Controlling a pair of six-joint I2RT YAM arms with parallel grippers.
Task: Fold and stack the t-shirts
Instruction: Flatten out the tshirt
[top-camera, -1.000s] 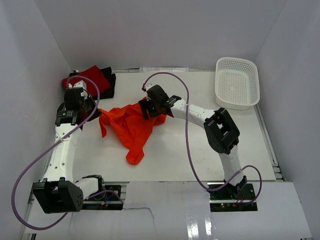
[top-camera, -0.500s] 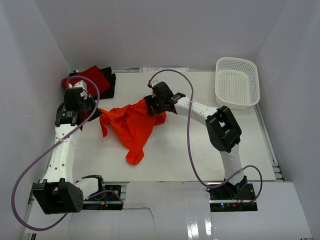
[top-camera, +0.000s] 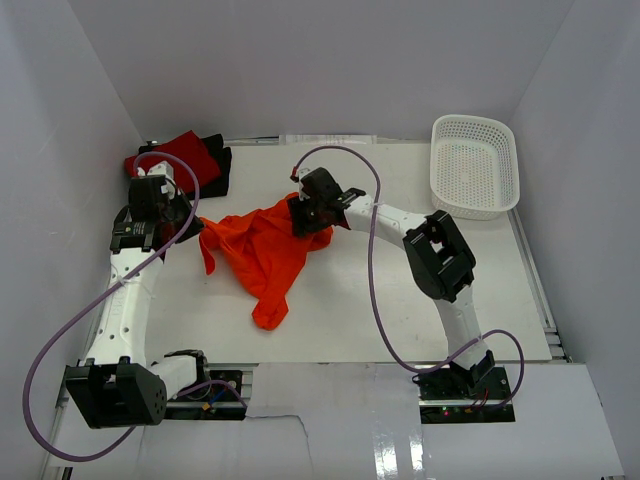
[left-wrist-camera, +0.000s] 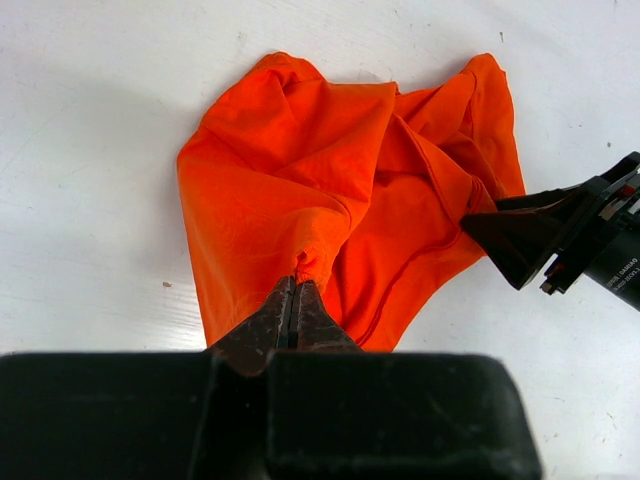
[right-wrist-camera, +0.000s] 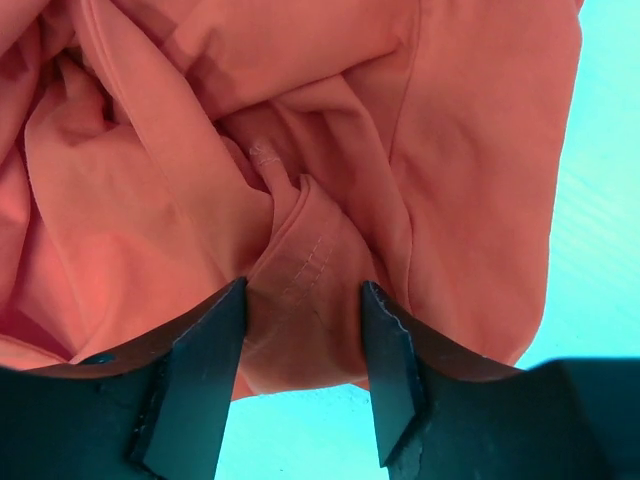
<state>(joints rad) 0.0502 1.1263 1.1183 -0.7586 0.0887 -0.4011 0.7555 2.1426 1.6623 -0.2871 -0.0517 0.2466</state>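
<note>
The orange t-shirt (top-camera: 262, 250) lies crumpled in the middle of the table. My left gripper (top-camera: 193, 228) is at its left corner, and the left wrist view shows that gripper (left-wrist-camera: 297, 285) shut on a small pinch of the orange cloth (left-wrist-camera: 300, 170). My right gripper (top-camera: 300, 222) is down on the shirt's upper right edge. In the right wrist view its fingers (right-wrist-camera: 303, 290) stand apart on either side of a hemmed fold of the orange cloth (right-wrist-camera: 300, 240). A folded crimson t-shirt (top-camera: 185, 155) rests on a folded black one (top-camera: 220, 170) at the back left.
A white perforated basket (top-camera: 475, 165) stands at the back right. White walls close in the table on the left, back and right. The right arm's black fingers (left-wrist-camera: 530, 235) show at the right edge of the left wrist view.
The right gripper has settled onto the shirt's upper right edge and its jaws have narrowed around a fold. The left gripper has kept its hold and not moved.
</note>
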